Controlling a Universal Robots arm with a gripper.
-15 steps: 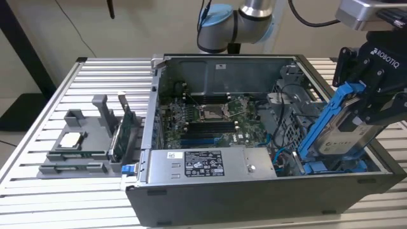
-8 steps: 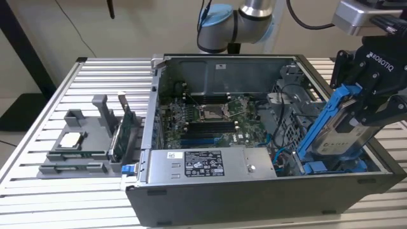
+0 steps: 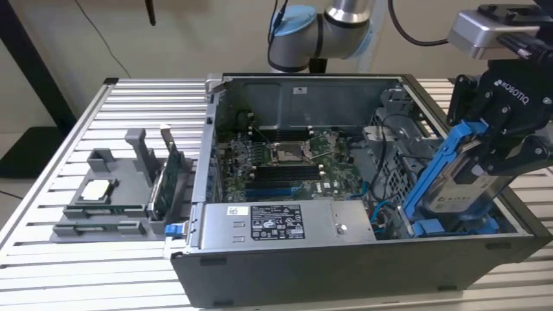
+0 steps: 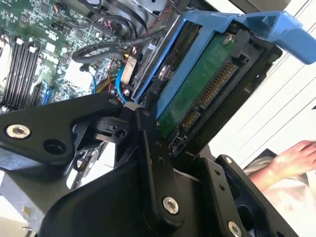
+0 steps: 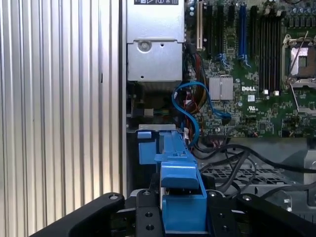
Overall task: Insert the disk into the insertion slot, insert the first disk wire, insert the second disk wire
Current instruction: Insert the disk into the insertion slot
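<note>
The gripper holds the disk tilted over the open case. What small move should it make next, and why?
Probably ease the disk down a little along its tilt. The gripper is shut on it, and its lower end is at the drive cage, while its upper end stands well above the case rim.

Disk [image 3: 456, 194]: flat silver-grey drive with a white label, clipped in a bright blue carrier frame. Clamped between the fingers of the gripper [image 3: 488, 154], tilted steeply, upper end beside the gripper body, lower end pointing down and away from it. In the second wrist view, green circuit underside and connector row [image 4: 197, 91] facing the palm.

Insertion slot [image 3: 436, 227]: narrow bay in the dark grey cage, directly below the gripper. Meets the disk's lower end; seating depth cannot be told.
</note>
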